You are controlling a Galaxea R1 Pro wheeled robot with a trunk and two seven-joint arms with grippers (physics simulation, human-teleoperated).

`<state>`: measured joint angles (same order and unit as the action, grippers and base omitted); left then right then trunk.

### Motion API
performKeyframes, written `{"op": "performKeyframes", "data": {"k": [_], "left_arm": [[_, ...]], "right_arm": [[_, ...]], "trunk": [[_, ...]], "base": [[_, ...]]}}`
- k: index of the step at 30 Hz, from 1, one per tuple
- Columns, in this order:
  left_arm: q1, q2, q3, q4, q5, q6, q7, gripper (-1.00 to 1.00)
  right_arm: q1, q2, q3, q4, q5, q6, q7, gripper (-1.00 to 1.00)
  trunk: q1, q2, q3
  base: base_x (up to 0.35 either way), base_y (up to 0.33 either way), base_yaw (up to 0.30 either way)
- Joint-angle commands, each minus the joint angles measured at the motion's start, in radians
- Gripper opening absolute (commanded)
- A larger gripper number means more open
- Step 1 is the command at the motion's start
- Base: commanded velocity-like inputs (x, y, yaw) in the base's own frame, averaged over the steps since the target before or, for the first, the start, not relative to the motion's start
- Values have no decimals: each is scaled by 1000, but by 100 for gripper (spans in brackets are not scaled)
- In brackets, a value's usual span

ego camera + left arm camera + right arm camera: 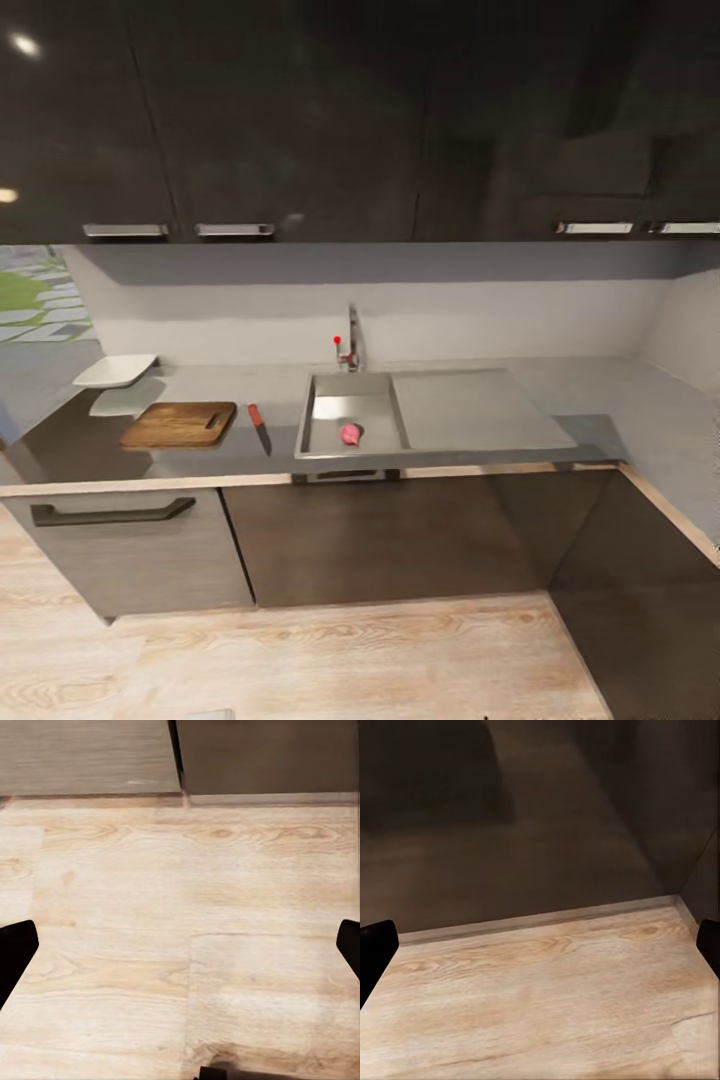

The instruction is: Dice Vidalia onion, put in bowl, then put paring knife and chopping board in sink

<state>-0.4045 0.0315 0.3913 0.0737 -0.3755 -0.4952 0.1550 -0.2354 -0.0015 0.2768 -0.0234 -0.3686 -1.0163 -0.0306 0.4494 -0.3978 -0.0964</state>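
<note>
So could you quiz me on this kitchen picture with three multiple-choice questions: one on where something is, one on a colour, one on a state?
1. Where is the Vidalia onion?
A. in the sink
B. on the chopping board
C. in the bowl

2. What colour is the paring knife handle?
A. blue
B. red
C. white

3. How are the left gripper fingers?
A. clamped on the knife
B. shut
C. spread apart, empty

Answers: 1 A, the onion lies in the basin. 2 B, a red handle beside the board. 3 C, both fingers sit at opposite edges, floor between.
</note>
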Motion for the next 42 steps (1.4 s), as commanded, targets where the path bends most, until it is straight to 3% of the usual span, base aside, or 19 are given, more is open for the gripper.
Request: {"op": "performKeyframes", "data": {"k": [1, 21, 31, 42], "left_arm": [[-2, 1, 5, 5, -11, -6, 8, 100], [-2, 1, 5, 5, -11, -6, 8, 100], [-2, 1, 4, 5, -11, -6, 8, 100], [-2, 1, 4, 5, -10, -6, 8, 100]], "right_arm": [[-1, 0, 9, 0, -6, -2, -3, 100], [-1, 0, 9, 0, -6, -1, -3, 100], [-1, 0, 9, 0, -6, 0, -3, 100], [-1, 1, 9, 0, -5, 2, -4, 100]], "trunk": [[1, -2, -2], [1, -2, -2], [1, -2, -2], [1, -2, -2]], "base": [[0, 0, -59], [0, -5, 24], [0, -149, 11], [0, -133, 160]]}}
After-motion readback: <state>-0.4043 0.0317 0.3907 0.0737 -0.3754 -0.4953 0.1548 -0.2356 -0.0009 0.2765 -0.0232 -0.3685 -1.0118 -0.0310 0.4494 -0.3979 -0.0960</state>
